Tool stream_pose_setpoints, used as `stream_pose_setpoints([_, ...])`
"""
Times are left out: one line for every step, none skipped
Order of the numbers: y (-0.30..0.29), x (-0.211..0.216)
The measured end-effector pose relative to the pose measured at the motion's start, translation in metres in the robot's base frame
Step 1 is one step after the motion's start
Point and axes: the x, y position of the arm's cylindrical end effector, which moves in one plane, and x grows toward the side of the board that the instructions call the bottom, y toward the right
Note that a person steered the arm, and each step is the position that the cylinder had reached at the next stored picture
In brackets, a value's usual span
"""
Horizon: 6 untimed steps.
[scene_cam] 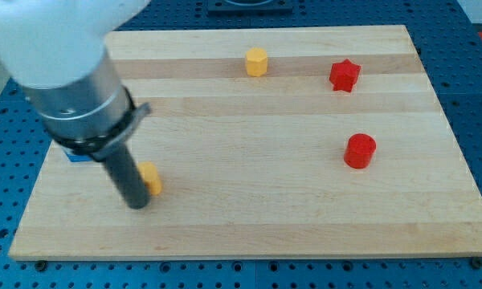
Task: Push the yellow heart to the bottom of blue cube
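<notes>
The yellow heart [151,177] lies near the board's left side, partly hidden behind my rod. My tip [136,204] rests on the board just left of and slightly below the heart, touching or almost touching it. The blue cube [79,156] sits further left near the board's left edge; only a small blue sliver of it shows under the arm's grey collar. The heart is to the right of and a little below the cube.
A yellow hexagon block [256,61] sits at the top centre. A red star [345,75] is at the top right and a red cylinder [359,151] at the right middle. The wooden board [249,225] lies on a blue perforated table.
</notes>
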Motion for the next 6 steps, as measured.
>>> stream_pose_setpoints([0.066, -0.013])
stream_pose_setpoints([0.079, -0.030])
stream_pose_setpoints([0.042, -0.030])
stream_pose_setpoints([-0.012, -0.030])
stream_pose_setpoints([-0.058, -0.030])
stream_pose_setpoints([-0.079, -0.030])
